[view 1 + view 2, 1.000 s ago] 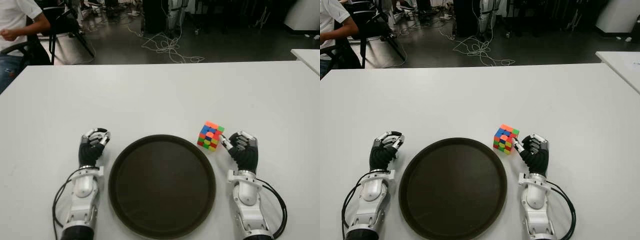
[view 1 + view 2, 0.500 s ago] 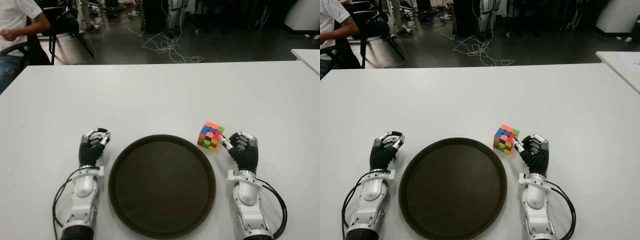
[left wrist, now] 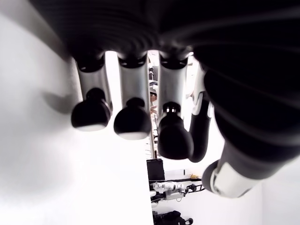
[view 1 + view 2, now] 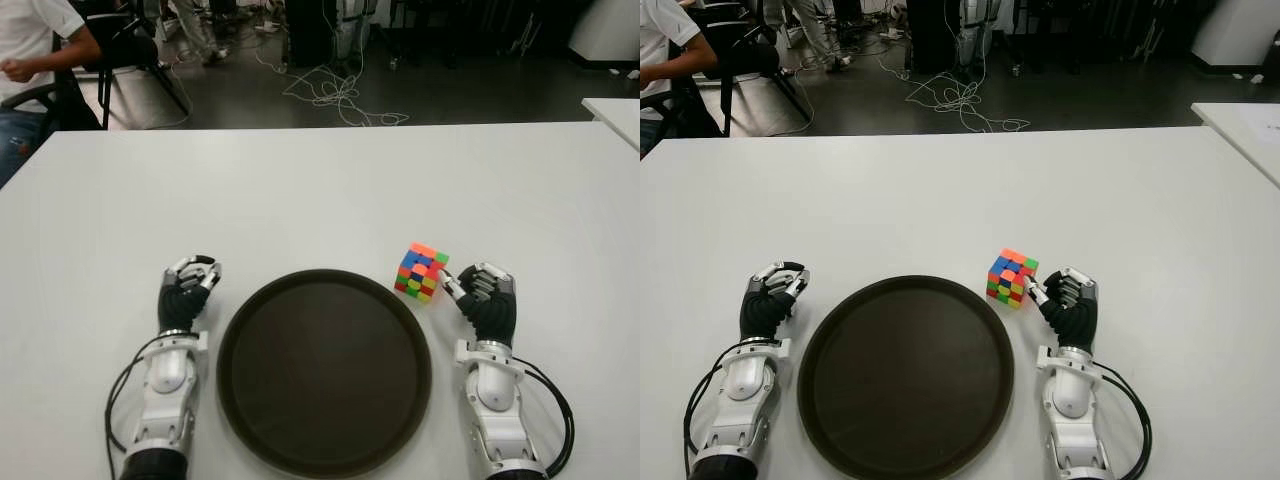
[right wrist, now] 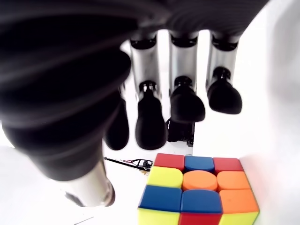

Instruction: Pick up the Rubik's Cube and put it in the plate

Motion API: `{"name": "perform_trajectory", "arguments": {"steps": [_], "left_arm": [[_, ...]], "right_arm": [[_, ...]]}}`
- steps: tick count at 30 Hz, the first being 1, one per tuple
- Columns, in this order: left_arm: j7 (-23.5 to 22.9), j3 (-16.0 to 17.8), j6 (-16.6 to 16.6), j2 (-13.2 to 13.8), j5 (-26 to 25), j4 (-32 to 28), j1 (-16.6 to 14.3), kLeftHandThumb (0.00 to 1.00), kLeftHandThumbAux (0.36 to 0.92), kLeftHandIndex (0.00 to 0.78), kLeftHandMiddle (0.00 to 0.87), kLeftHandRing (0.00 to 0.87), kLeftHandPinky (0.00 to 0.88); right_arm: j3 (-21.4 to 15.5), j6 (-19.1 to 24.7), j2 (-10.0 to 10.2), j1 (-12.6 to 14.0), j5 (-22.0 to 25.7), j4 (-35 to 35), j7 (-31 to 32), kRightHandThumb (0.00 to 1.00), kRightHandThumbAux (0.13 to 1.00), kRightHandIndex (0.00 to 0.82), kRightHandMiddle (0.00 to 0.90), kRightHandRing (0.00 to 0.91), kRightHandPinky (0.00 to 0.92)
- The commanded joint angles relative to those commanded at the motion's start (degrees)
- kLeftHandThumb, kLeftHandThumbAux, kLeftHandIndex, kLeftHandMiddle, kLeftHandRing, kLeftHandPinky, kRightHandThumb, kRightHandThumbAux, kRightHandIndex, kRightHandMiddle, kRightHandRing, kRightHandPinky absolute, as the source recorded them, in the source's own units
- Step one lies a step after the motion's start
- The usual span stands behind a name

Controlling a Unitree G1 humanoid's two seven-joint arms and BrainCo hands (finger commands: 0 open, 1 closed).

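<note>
Multicoloured Rubik's Cube (image 4: 421, 272) sits beside the dark plate (image 4: 324, 370).

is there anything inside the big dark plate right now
Nothing shows inside the plate; its dark surface is bare and fully in view. The cube sits on the table just beyond its rim, beside the right hand. The left hand holds nothing.

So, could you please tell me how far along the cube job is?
Nothing is done yet: the Rubik's Cube sits on the table beside the empty plate. The right hand is next to it, fingers curled, not gripping. Grasping, lifting and placing remain. The left hand is idle left of the plate.
</note>
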Motion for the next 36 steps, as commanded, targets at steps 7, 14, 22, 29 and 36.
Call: {"name": "perform_trajectory", "arguments": {"steps": [7, 14, 22, 29, 36], "left_arm": [[-0.67, 0.06, -0.55, -0.03, -0.4, -0.06, 0.16, 0.703, 0.707, 0.444, 0.83, 0.847, 0.828], [-0.91, 0.08, -0.87, -0.01, -0.46, -0.17, 0.33, 0.703, 0.708, 0.443, 0.821, 0.838, 0.819], [-0.81, -0.18, -1.24, 0.23, 0.1, 0.07, 0.46, 0.703, 0.708, 0.443, 0.815, 0.832, 0.811], [-0.81, -0.18, -1.04, 0.18, 0.02, -0.07, 0.51, 0.702, 0.708, 0.443, 0.815, 0.831, 0.812], [-0.28, -0.15, -0.28, -0.29, -0.01, -0.89, 0.77, 0.702, 0.708, 0.443, 0.823, 0.838, 0.825]], "right_arm": [[-0.04, -0.02, 0.04, 0.07, 0.16, -0.06, 0.12, 0.247, 0.843, 0.664, 0.78, 0.805, 0.806], [-0.11, -0.07, 0.09, 0.12, 0.22, -0.11, 0.06, 0.253, 0.843, 0.665, 0.777, 0.802, 0.806], [-0.23, -0.28, 0.17, 0.21, 0.17, -0.3, -0.15, 0.244, 0.843, 0.66, 0.777, 0.803, 0.806], [-0.07, -1.01, -0.69, 0.02, -0.91, -0.54, -0.29, 0.185, 0.845, 0.669, 0.783, 0.809, 0.811], [-0.36, -1.71, -5.82, -2.39, -3.6, -0.6, 0.98, 0.136, 0.839, 0.67, 0.783, 0.81, 0.81]]}}
